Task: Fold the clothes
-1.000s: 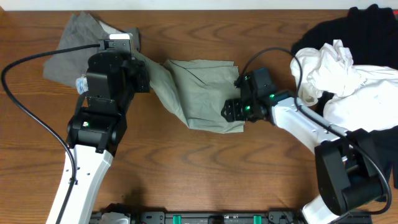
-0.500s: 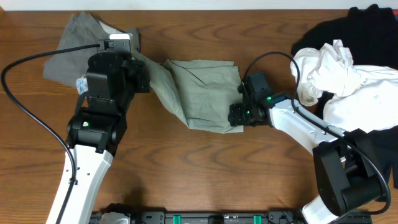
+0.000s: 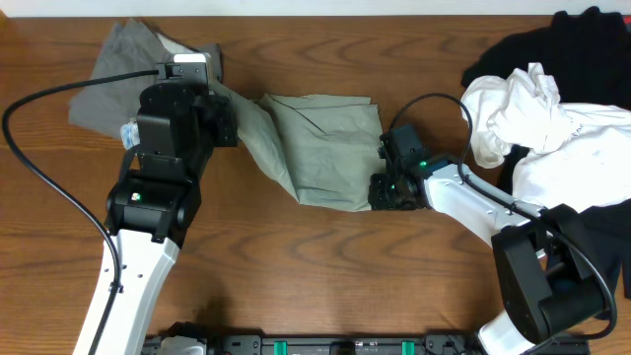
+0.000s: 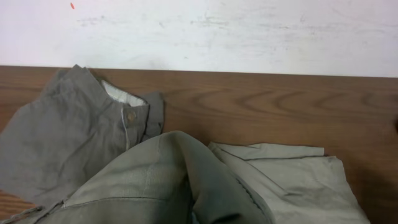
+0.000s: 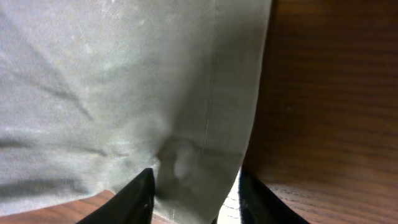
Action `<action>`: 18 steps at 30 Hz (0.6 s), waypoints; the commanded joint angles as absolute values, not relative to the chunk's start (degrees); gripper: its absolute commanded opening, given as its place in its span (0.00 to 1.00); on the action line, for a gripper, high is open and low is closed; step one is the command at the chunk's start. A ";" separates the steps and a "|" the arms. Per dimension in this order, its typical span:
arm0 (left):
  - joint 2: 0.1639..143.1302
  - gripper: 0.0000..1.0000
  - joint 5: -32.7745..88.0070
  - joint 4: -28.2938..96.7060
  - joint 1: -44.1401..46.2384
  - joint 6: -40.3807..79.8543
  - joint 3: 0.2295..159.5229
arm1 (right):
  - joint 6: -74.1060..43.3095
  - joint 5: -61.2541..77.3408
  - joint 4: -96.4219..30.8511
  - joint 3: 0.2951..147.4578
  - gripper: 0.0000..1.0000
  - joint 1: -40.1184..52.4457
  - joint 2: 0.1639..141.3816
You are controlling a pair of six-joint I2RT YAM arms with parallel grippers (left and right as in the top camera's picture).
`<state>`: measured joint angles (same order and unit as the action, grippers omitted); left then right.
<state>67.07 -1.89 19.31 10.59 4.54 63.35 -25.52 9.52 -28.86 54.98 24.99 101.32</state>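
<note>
Olive-grey trousers (image 3: pixel 325 148) lie across the middle of the wooden table, with a separate, darker grey garment at the far left (image 4: pixel 127 116). My left gripper (image 3: pixel 219 120) holds up the left end of the trousers. Its fingers are hidden under bunched cloth (image 4: pixel 155 180) that rises up to the wrist camera, so it looks shut on the trousers. My right gripper (image 3: pixel 380 192) is at the lower right corner of the folded leg. In the right wrist view its fingers (image 5: pixel 196 193) are apart, with the leg's hem edge (image 5: pixel 205 149) between them.
A pile of white clothes (image 3: pixel 532 118) and black clothes (image 3: pixel 582 49) lies at the right end of the table. Bare wood (image 3: pixel 325 266) shows in front of the trousers. A white wall (image 4: pixel 217 31) runs along the table's far edge.
My right gripper has slid right and toward the front, from on top of the leg to its lower right corner. The left arm and the cloth it holds have not moved.
</note>
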 commanded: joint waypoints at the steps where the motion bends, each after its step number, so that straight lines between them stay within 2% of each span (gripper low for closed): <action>1: 66.67 0.06 -1.52 19.05 10.31 5.06 64.10 | -26.35 9.23 -27.97 54.41 0.31 25.58 101.38; 7: 66.59 0.06 -1.54 19.03 10.31 5.02 64.10 | -27.35 10.72 -26.70 55.31 0.03 24.75 101.01; 13: 66.19 0.07 -1.56 19.03 10.31 4.97 64.10 | -25.76 11.68 -29.82 57.71 0.01 20.58 96.79; 15: 66.11 0.25 -1.56 19.07 10.31 4.99 64.10 | -25.19 12.38 -30.06 57.76 0.01 19.22 95.00; 18: 66.11 0.39 -1.56 20.01 10.31 4.99 64.10 | -24.58 12.47 -31.14 57.76 0.01 17.76 93.03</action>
